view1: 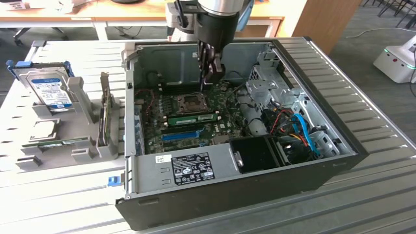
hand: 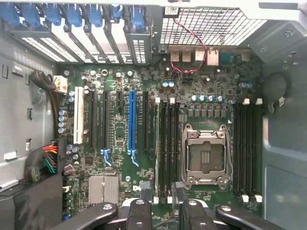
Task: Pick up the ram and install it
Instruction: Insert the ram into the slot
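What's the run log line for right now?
claw: open, empty | place: above motherboard, inside case | ram: one stick in slot beside CPU socket

Computer case [view1: 260, 192] lies open on the slatted table [view1: 383, 195]. The motherboard [view1: 221, 126] sits in the case floor toward the exterior view's left, with the drive cage [view1: 273, 83] and cables [view1: 302, 131] on the right. The CPU socket [view1: 193, 102] is at the board's far part, and a ram [view1: 195, 118] is seated just on its near side. The gripper [view1: 211, 80] hangs inside the case, above the seated ram. Left of the case and apart from it, a parts rack [view1: 78, 153] holds a hard drive [view1: 52, 90] at the far end and an upright expansion card [view1: 104, 117] on its right side.
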Action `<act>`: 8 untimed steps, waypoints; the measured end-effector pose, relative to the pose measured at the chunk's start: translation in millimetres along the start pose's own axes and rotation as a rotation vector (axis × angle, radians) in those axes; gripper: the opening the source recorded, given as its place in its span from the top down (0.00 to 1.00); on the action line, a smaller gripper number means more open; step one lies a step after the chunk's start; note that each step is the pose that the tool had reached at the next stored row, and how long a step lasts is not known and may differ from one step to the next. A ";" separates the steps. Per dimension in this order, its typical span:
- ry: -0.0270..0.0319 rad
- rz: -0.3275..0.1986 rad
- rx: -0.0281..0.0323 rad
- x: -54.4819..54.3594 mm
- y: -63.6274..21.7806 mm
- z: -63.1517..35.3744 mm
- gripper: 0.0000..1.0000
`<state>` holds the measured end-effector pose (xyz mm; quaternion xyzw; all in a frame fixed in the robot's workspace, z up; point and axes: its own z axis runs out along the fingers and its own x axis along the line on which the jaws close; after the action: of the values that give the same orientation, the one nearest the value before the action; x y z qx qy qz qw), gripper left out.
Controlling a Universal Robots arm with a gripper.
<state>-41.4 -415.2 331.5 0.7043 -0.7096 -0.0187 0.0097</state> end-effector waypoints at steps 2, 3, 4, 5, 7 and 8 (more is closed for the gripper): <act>0.0000 0.000 0.0000 0.0 0.1 -2.4 0.69; 0.0000 0.000 0.0000 0.0 0.2 -3.7 0.69; 0.0000 0.000 0.0000 -0.1 0.2 -4.9 0.69; 0.0000 0.000 0.0000 -0.1 0.3 -6.1 0.69; 0.0000 0.000 0.0000 -0.1 0.4 -8.4 0.69; 0.0000 0.000 0.0000 -0.1 0.4 -9.3 0.69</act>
<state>-41.4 -415.2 340.9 0.7043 -0.7096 -0.0187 0.0097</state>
